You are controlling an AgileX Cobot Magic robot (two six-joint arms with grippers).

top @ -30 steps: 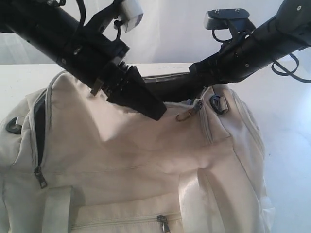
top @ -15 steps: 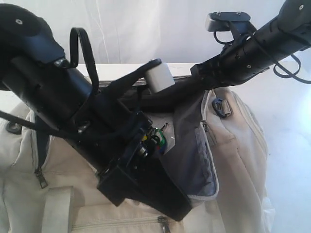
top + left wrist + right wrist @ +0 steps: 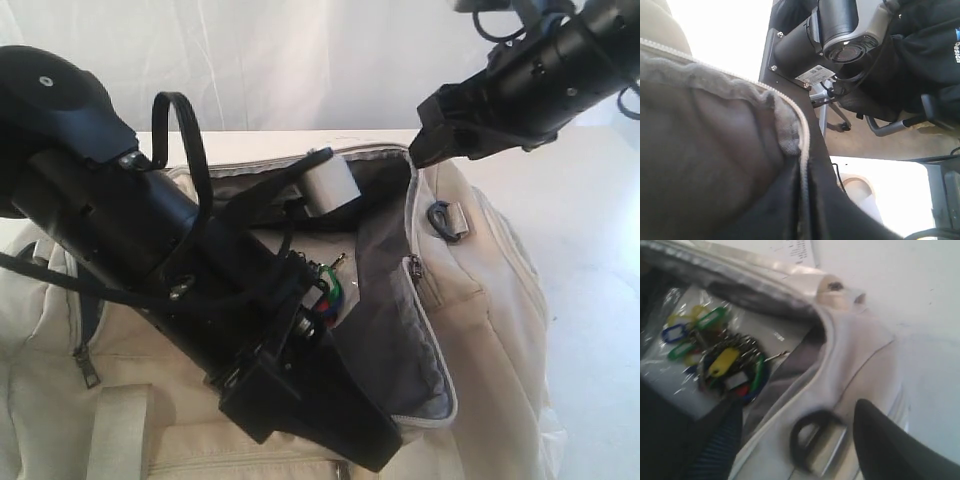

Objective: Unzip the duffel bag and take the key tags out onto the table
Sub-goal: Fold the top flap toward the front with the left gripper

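Note:
The beige duffel bag (image 3: 490, 290) lies open on the white table (image 3: 590, 260), its dark grey lining showing. My left gripper (image 3: 385, 450) is shut on the zipper edge (image 3: 802, 165) of the top flap and holds it folded back toward the near side. Down in the opening, the key tags (image 3: 328, 290) lie in a colourful bunch, partly hidden by my left arm. The right wrist view shows the key tags (image 3: 720, 365) on clear plastic inside the bag. My right gripper (image 3: 432, 135) hovers open above the bag's far right corner, over a black strap ring (image 3: 812, 440).
My bulky left arm (image 3: 150, 250) crosses most of the bag's near half. A side pocket zipper pull (image 3: 88, 372) hangs at the left end. Bare tabletop shows to the right of the bag. A white curtain (image 3: 300, 60) stands behind.
The top flap, nearly shut a second ago, has been pulled open toward the near side by my left gripper, exposing the key tags. My right gripper has risen up and away from the bag's rim.

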